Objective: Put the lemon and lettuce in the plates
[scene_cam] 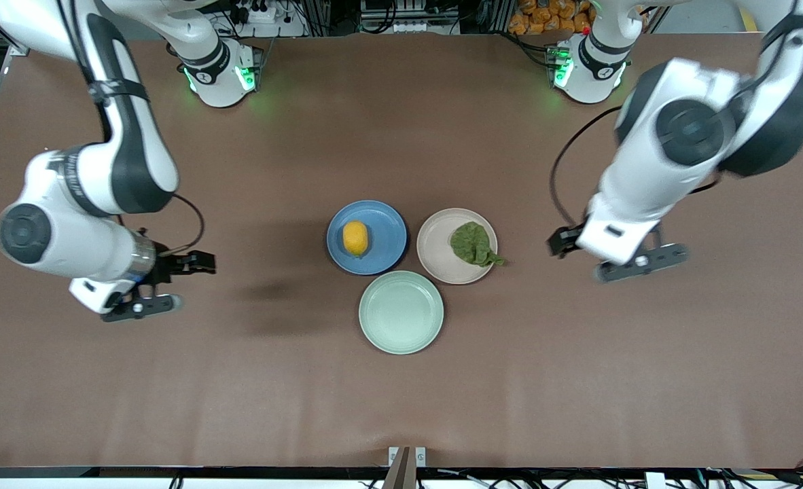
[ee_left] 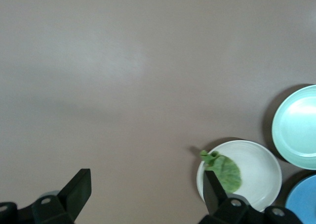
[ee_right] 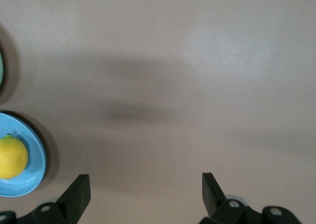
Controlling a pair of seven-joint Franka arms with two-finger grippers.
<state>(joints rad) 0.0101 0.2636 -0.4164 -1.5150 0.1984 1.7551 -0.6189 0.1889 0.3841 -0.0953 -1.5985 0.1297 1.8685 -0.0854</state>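
The lemon [scene_cam: 355, 238] lies in the blue plate [scene_cam: 388, 231]. The lettuce [scene_cam: 473, 244] lies in the beige-pink plate [scene_cam: 439, 255], its tail over the rim. My left gripper [scene_cam: 605, 261] is open and empty above bare table toward the left arm's end, apart from the plates. Its wrist view shows the open gripper [ee_left: 145, 184], the lettuce [ee_left: 224, 169] and the beige-pink plate [ee_left: 256, 174]. My right gripper [scene_cam: 170, 285] is open and empty above bare table toward the right arm's end. Its wrist view shows the open gripper [ee_right: 145, 184], the lemon [ee_right: 11, 157] and the blue plate [ee_right: 34, 155].
A pale mint-green plate [scene_cam: 401, 312] with nothing in it sits nearer the front camera, touching the other two; it also shows in the left wrist view [ee_left: 298, 127]. The brown table [scene_cam: 578, 380] stretches wide on all sides.
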